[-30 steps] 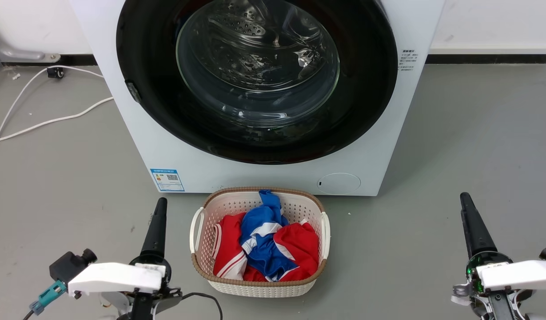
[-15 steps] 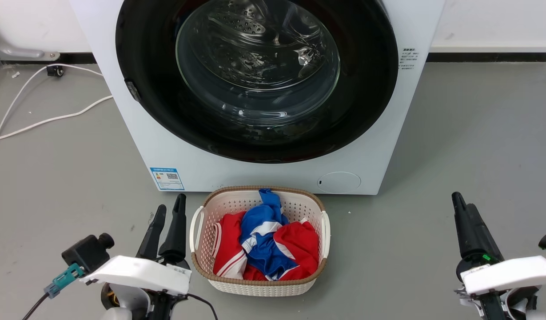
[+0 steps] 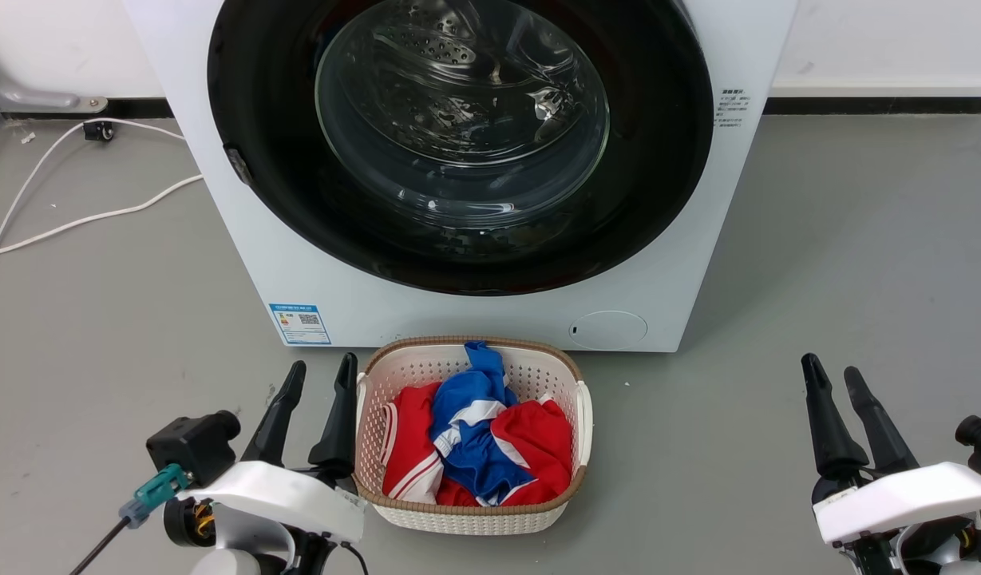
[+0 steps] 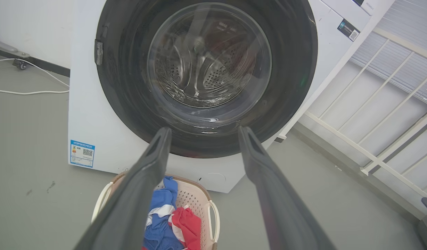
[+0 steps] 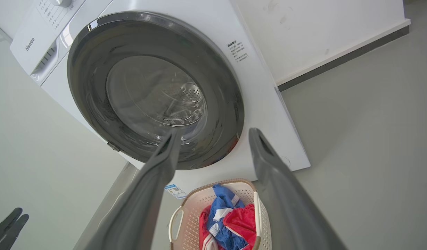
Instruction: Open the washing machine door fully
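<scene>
The washing machine door (image 3: 462,136) is a glossy black disc with a clear glass bowl, lying shut against the white machine front. A small catch (image 3: 236,164) sits on its left edge. My left gripper (image 3: 322,366) stands open low on the left, beside the basket and well short of the door. At the lower right my right gripper (image 3: 830,367) is also open and holds nothing. The left wrist view looks past my left gripper (image 4: 203,130) at the door (image 4: 206,69). In the right wrist view the door (image 5: 154,90) is seen from below past my right gripper (image 5: 214,132).
A white basket (image 3: 466,515) of red and blue clothes sits on the grey floor right in front of the machine, between my arms. A small round white flap (image 3: 608,329) is low on the machine. White cables (image 3: 83,216) trail on the left. A white railing (image 4: 373,121) stands beside the machine.
Both grippers' fingers have stayed apart. My left gripper has shifted right, close to the basket's left rim. The door has not moved.
</scene>
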